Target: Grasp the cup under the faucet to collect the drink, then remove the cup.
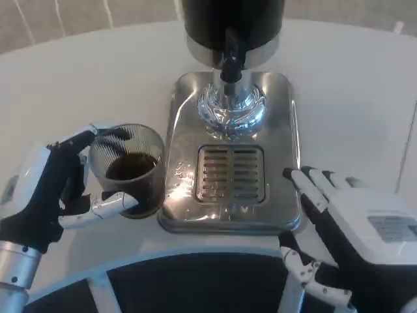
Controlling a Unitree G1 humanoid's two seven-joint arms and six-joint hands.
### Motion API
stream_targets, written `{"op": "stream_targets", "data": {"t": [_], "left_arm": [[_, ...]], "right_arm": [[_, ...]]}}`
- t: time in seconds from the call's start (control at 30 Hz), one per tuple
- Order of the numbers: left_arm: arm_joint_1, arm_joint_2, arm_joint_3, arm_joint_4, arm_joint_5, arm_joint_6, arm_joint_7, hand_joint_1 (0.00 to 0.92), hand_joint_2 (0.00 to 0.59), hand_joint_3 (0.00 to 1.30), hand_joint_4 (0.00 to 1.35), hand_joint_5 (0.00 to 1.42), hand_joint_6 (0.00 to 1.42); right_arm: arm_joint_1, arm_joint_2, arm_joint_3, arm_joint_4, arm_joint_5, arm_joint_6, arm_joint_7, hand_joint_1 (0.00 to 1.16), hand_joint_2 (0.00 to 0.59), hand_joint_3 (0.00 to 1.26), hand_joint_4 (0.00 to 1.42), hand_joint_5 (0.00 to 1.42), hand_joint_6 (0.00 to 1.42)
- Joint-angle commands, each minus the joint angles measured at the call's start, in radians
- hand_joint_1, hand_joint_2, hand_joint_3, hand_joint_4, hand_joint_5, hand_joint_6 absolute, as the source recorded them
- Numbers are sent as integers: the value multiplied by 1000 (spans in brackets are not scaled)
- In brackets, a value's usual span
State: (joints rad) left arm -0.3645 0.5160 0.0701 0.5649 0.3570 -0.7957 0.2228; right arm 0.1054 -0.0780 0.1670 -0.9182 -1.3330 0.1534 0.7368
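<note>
I have the ribbed clear cup of dark drink [128,169] in my left hand [55,189].
It is held above the white counter [78,85], just left of the steel drip tray [231,215]; my right hand [352,228] hovers beside that tray, fingers spread, holding nothing.

Left hand [49,189] clasped; right hand [352,228] spread

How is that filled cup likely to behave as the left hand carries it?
The cup looks like clear ribbed plastic, so probably light and a bit squeezable. It holds dark drink and has no lid, so tilting could spill. The left hand wraps its side; the ribs likely help the hold.
</note>
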Motion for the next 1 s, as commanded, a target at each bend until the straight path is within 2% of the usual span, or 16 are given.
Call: {"op": "stream_targets", "data": {"t": [0.03,0.3,0.5,0.7,1.0], "left_arm": [[55,2,32,-93,-35,-3,-5,523,102,1017,1219,1417,1424],[184,-11,51,-254,-49,17,-54,521,99,1017,1207,1417,1424],[271,-18,71,-346,-57,33,-76,526,96,1017,1204,1417,1424],[337,-37,89,-400,-59,48,-86,529,94,1017,1204,1417,1424],[380,-45,103,-433,-54,57,-96,531,92,1017,1204,1417,1424]], "right_arm": [[42,23,36,-37,-44,-33,-3,276,575,25,0,0,0],[86,70,94,-50,-97,-77,-4,277,575,25,0,0,0],[102,93,105,-46,-111,-95,-9,278,575,18,0,0,0],[124,97,104,-60,-111,-110,-10,279,572,16,0,0,0],[205,104,133,-89,-130,-156,-27,279,570,15,0,0,0]]}}
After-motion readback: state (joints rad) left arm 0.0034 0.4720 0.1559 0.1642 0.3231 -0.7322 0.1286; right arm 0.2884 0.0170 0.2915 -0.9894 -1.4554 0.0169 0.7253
